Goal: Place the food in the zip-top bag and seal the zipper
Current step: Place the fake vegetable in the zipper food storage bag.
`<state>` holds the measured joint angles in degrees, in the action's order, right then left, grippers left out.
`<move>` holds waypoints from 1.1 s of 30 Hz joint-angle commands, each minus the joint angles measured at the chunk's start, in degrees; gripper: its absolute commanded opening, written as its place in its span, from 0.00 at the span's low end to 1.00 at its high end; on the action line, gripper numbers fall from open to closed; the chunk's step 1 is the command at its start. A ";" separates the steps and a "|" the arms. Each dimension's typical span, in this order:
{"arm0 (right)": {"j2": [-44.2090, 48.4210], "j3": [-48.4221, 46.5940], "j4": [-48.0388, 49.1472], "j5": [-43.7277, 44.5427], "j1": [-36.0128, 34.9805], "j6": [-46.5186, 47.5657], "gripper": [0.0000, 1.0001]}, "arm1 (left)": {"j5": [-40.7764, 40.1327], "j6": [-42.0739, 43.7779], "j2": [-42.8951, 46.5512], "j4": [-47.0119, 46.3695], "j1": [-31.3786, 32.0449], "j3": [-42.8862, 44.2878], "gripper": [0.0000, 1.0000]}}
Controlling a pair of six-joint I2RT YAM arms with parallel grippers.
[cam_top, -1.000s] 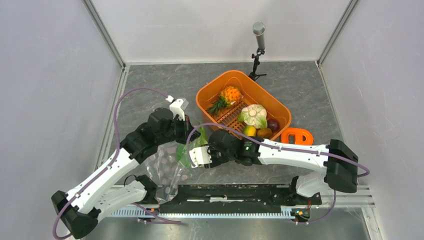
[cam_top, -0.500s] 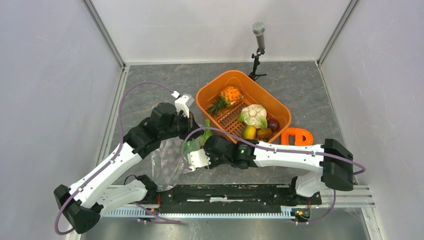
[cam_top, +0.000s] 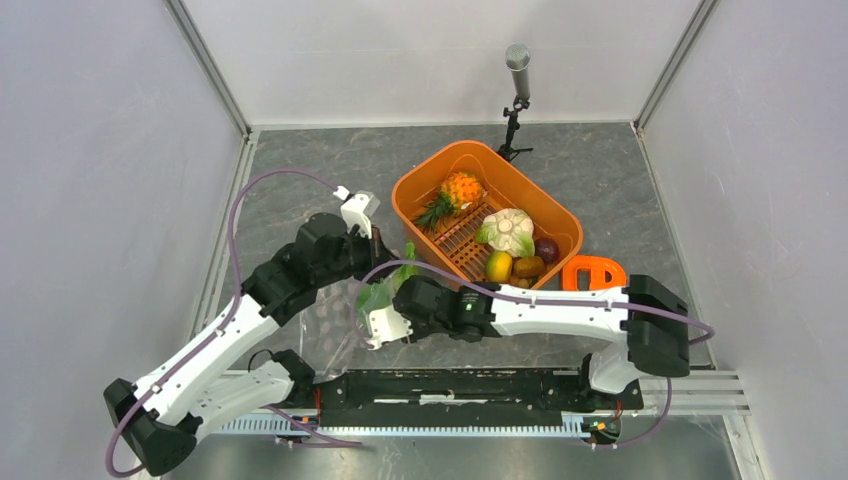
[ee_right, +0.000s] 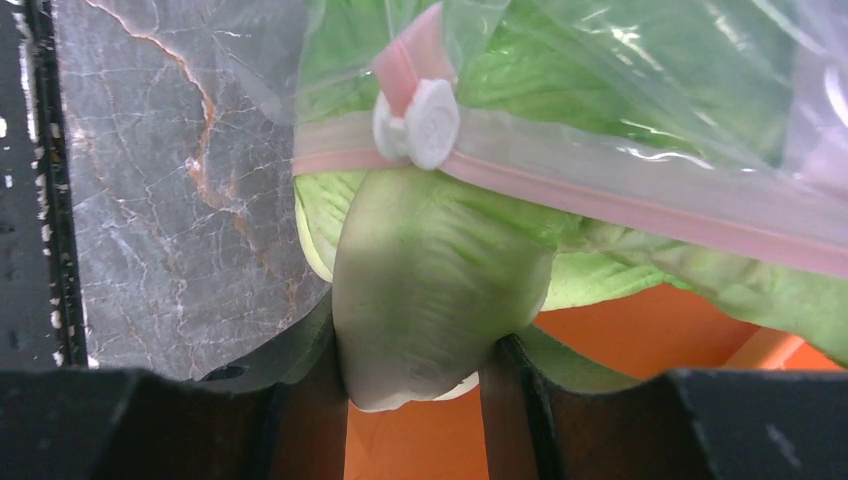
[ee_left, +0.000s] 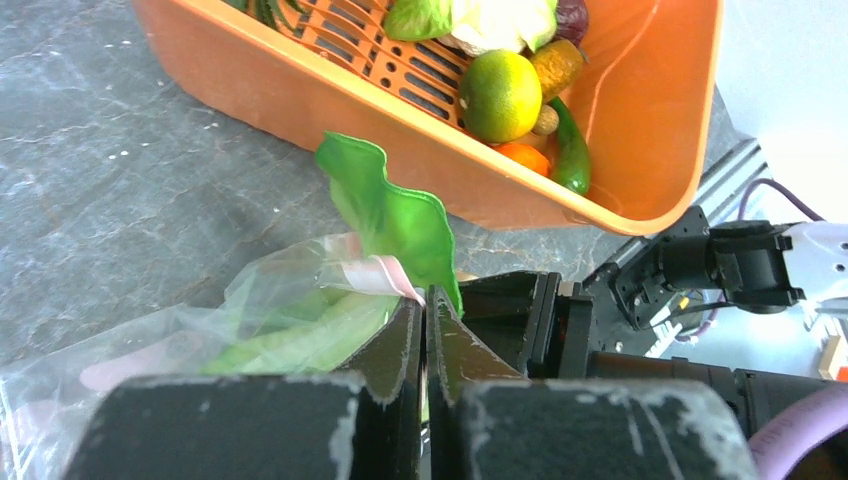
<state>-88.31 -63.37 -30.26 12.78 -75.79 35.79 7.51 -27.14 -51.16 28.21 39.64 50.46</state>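
Left arm: white link shells, bulky black joints.
Right arm: same white and black build.
Cables: purple, one per arm.
Left gripper fingers: matte black, scuffed.

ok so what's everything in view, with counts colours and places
basket: 1, orange, back centre of table
pineapple: 1, orange, basket's far end
cauliflower: 1, pale, mid basket
purple fruit: 1, purple, beside the cauliflower
mango: 1, yellow-green, basket's near end
chilli pepper: 1, green, basket's near corner
small orange piece: 1, orange, by the chilli pepper
D-shaped piece: 1, orange, table right of basket
microphone: 1, grey, on a stand behind basket
zip-top bag: 1, clear, in front of the basket
zipper: 1, pink with white slider, bag's mouth
leafy cabbage: 1, green, partly inside the bag
left claw: 1, black, shut on the bag's mouth
right claw: 1, black, shut on the cabbage stem
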 commanded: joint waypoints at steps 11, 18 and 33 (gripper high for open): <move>9.33 9.46 14.78 2.24 -3.24 1.87 0.00 | 5.70 0.51 -1.57 -12.70 -0.09 2.79 0.02; 13.75 12.65 23.15 -0.59 -0.72 -0.75 0.01 | 9.75 -1.62 -3.27 -14.73 0.00 1.86 0.02; 17.04 13.10 34.14 -32.33 19.16 -28.95 0.02 | 10.77 -2.65 -0.76 -14.50 0.62 -0.43 0.02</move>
<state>-73.73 -49.93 -5.80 -9.41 -60.58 18.35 17.04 -29.28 -53.32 14.61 39.83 49.17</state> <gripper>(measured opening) 0.464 0.040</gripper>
